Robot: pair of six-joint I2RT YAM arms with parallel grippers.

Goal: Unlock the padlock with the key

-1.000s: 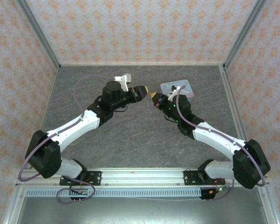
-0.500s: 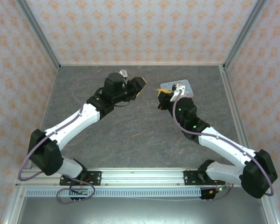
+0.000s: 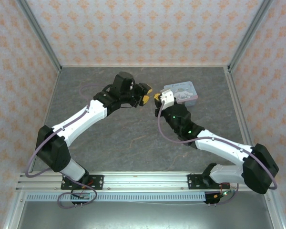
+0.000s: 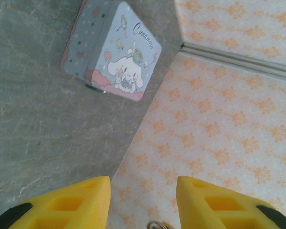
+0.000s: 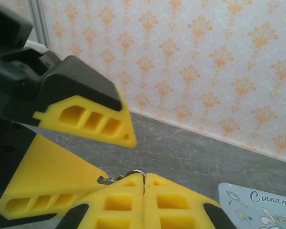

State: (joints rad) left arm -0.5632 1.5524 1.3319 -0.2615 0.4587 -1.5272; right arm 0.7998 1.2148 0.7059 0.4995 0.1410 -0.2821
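Back in comes the left gripper (image 3: 145, 94), jaws narrowing, closing the gap that opened half a second ago. Its fingers now flank the tip of the right gripper (image 3: 158, 98), which has swung off the tin (image 3: 185, 91) toward it.

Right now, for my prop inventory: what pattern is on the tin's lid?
Pale blue tin, white cartoon character; best in left wrist view.
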